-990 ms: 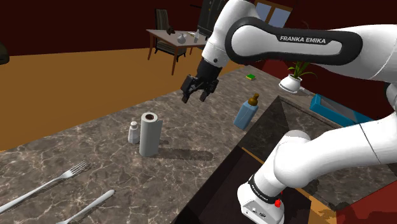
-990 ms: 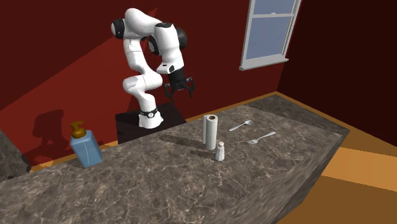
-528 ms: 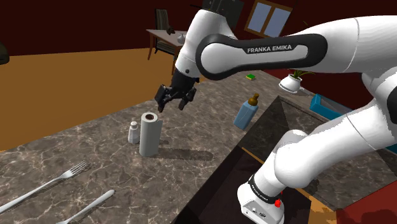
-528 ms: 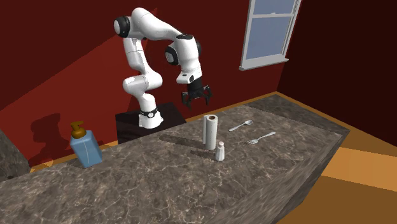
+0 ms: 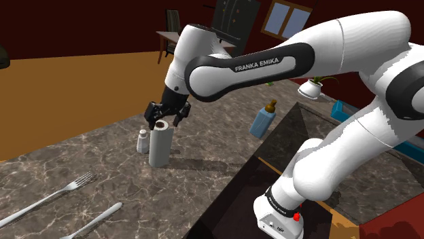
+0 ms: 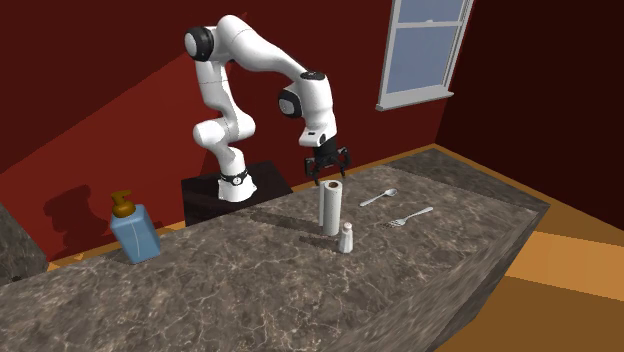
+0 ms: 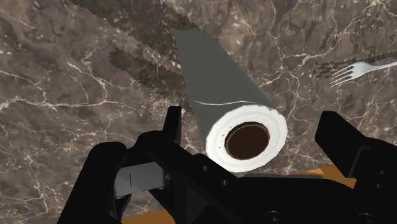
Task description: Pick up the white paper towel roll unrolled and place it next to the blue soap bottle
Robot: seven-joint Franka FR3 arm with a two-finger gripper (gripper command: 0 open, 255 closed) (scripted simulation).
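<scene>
Paper towel roll (image 5: 160,144) (image 6: 330,208) (image 7: 242,127): stands upright on the countertop (image 5: 102,170) (image 6: 300,290) (image 7: 63,76), just beside a small shaker (image 5: 143,141) (image 6: 346,238). Shape is a plain white cylinder. In the wrist view its wall looks grey, with one thin seam line across it, and the top end shows a white ring around a dark brown hollow core.

Gripper (image 5: 163,121) (image 6: 327,174) (image 7: 257,137): all black, hanging directly above the roll's top end. Its fingers (image 7: 173,124) stand wide apart, one to each side of the roll's rim, and neither touches the paper. Nothing is held.

Containers: the soap bottle (image 5: 261,122) (image 6: 135,232) is blue and boxy with a brown pump top, upright, well apart from the roll along the counter, near the stand (image 5: 299,129). Its contents cannot be seen. The shaker is pale with a rounded cap; contents likewise hidden. A white pot (image 5: 311,88) holding a green plant sits beyond the bottle.

Surfaces: the countertop is dark brown stone with pale veining, glossy. A metal fork (image 5: 51,197) (image 6: 412,216) (image 7: 356,69) and a spoon (image 5: 92,223) lie flat on it, apart from the roll. The walls are deep red; the floor (image 5: 68,88) is orange-brown.
</scene>
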